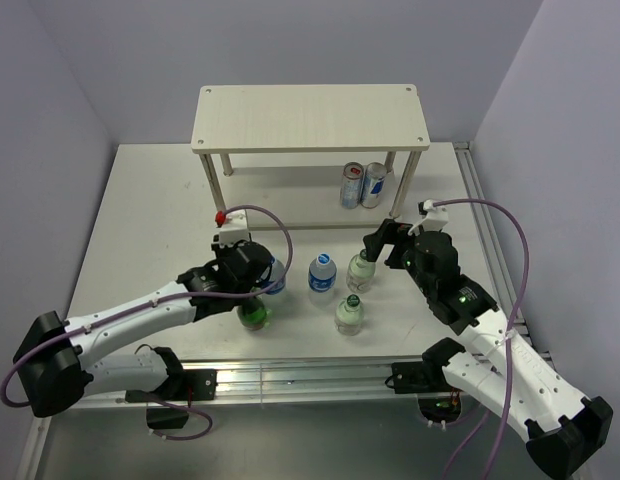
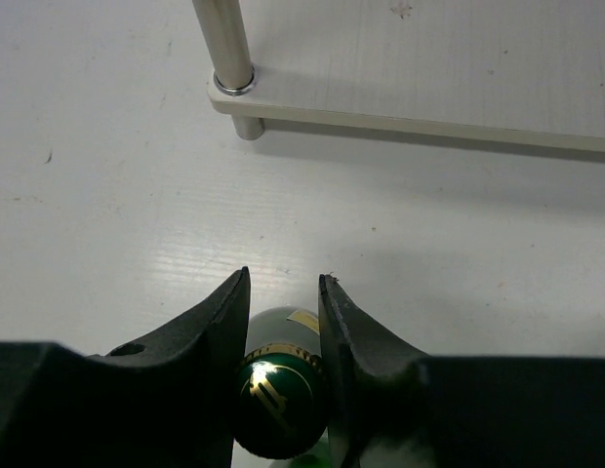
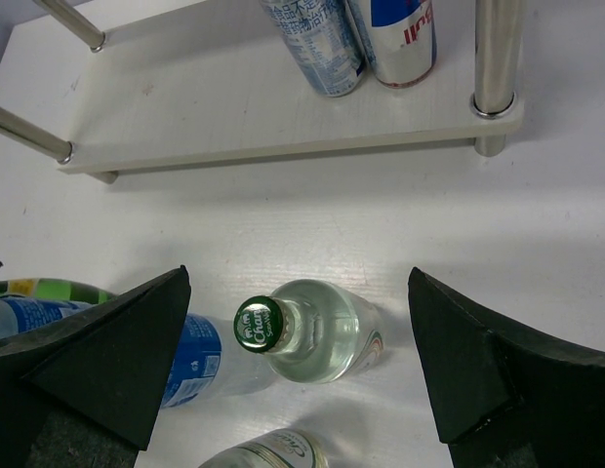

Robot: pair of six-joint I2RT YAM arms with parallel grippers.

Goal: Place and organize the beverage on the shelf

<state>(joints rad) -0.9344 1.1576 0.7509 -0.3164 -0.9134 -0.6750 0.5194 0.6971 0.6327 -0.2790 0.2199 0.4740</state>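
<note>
The shelf (image 1: pixel 310 116) stands at the back, with two cans (image 1: pixel 363 185) on its lower board. My left gripper (image 1: pixel 254 293) is shut on the neck of a green bottle (image 1: pixel 255 318). In the left wrist view the fingers (image 2: pixel 229 312) press both sides of its dark green cap (image 2: pixel 278 390). My right gripper (image 1: pixel 378 250) is open and hovers over a clear glass bottle with a green cap (image 1: pixel 361 270). In the right wrist view that bottle (image 3: pixel 322 336) stands upright between the wide-open jaws without touching them.
A blue-label water bottle (image 1: pixel 322 272) and a second clear glass bottle (image 1: pixel 349 314) stand mid-table. Another blue-label bottle (image 1: pixel 276 276) stands right beside my left gripper. The shelf's lower board (image 2: pixel 429 68) and a metal leg (image 2: pixel 224 44) lie ahead of the left gripper.
</note>
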